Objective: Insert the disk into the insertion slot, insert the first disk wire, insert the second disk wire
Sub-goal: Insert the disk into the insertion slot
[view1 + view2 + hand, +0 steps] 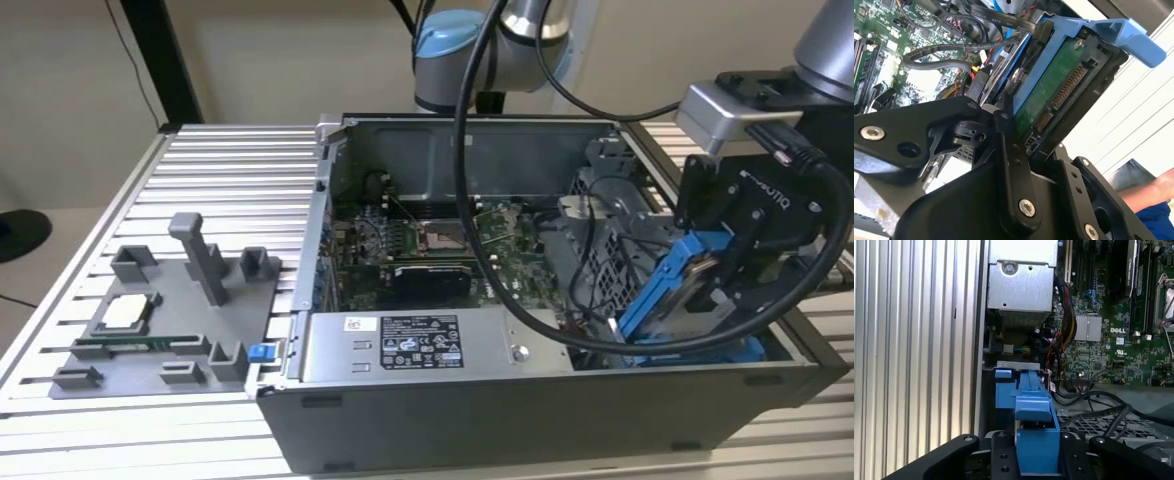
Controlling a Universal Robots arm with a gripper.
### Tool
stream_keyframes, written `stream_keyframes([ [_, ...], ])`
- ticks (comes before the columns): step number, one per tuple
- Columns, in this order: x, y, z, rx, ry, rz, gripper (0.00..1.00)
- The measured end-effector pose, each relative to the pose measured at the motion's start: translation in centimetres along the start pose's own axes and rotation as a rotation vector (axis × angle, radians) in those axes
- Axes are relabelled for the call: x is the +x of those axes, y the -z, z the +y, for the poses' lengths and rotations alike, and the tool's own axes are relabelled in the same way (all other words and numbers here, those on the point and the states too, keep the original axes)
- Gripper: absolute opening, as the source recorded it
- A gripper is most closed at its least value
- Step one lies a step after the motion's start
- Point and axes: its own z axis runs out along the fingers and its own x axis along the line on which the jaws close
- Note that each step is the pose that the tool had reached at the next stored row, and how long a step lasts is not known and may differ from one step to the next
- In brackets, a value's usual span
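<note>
My gripper [731, 262] is shut on the disk [683, 292], which stands tilted on edge in its bright blue carrier over the case's front corner at the exterior view's right. The disk's lower end reaches down to the insertion slot [745, 350], a blue-edged bay; whether it has entered is hidden. In the second wrist view a black finger [1012, 160] presses the disk's green board [1054, 95], and its connector is bare. A black wire with a flat plug [1040, 29] hangs loose beside it. In the first wrist view the blue carrier [1036, 425] lines up with the slot's blue pieces [1004, 390].
The open computer case holds a motherboard [427, 240], a labelled grey power-supply box [400, 345] and a perforated metal cage [607, 260] with loose cables. A grey fixture [174, 320] sits on the slatted table [227, 170]. A person's arm [1154, 192] is near the table.
</note>
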Motion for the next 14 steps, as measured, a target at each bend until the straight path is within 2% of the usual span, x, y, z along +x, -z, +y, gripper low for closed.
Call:
stream_keyframes([
  [3, -0.01, 0.11, 0.06, 0.0004, -0.002, -0.007, 0.0],
  [10, -0.03, 0.1, 0.33, 0.0066, -0.016, -0.0355, 0.0],
  [14, -0.03, -0.18, 0.35, 0.0078, -0.027, -0.0369, 0.0],
])
